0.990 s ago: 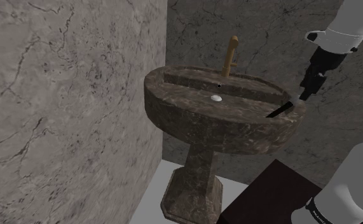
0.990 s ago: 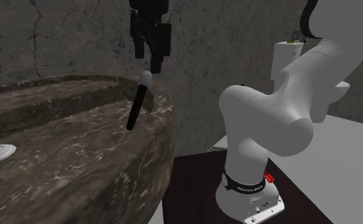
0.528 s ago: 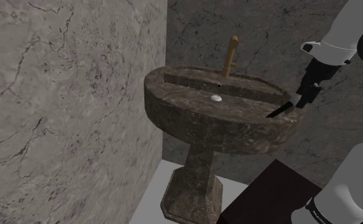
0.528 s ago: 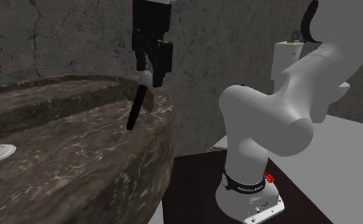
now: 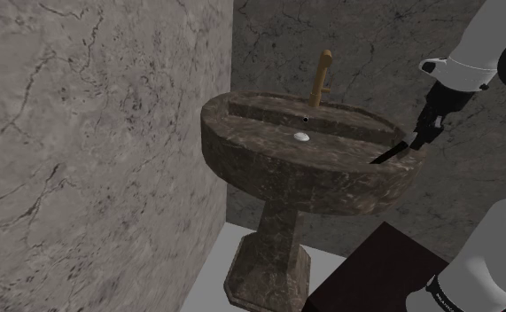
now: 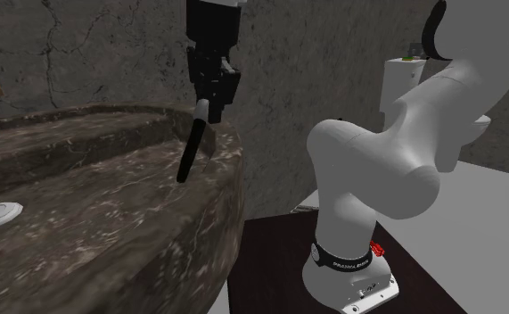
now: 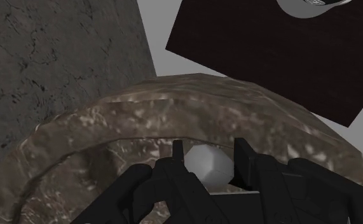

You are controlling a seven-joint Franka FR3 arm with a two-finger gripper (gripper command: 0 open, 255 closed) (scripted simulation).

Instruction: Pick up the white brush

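Black-handled brush, pale head uppermost, tilted against the stone basin's rim

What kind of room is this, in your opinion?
Probably a bathroom: a marbled pedestal sink with a tap, a brush leaning in it, and what looks like a white toilet further back.

Brush in sink — tap behind, stand beside
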